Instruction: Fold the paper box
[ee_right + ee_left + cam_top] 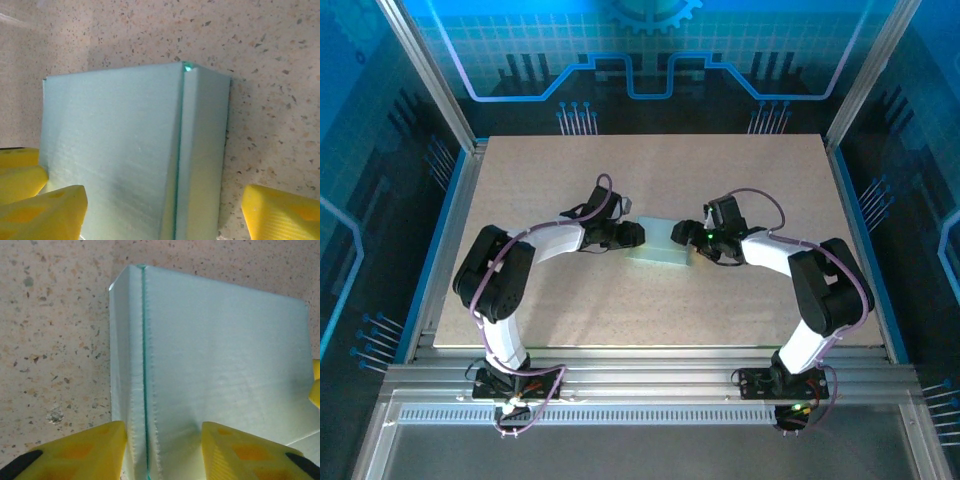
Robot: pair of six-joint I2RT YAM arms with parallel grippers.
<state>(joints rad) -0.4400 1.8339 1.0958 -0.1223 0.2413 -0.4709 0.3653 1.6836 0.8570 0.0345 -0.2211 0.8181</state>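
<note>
The paper box (662, 245) lies flat near the middle of the table (620, 310), between the two arms. It is a pale mint, low rectangular box with its broad top face shut. A narrow side panel is folded down along a creased edge at each end; the left wrist view (144, 365) shows the left one and the right wrist view (181, 150) the right one. Its inside is hidden, so whether it holds anything cannot be told.

The left gripper (632, 233) meets the box's left end. Its yellow fingers (75, 452) stand fairly narrow, with the creased edge running up between them (162, 427). Whether they pinch the cardboard cannot be told.

The right gripper (688, 238) is at the box's right end. Its jaws are spread wide (162, 195) around the box's corner. One finger (280, 210) stands clear over bare table, and the other (42, 212) is at the top face.
</note>
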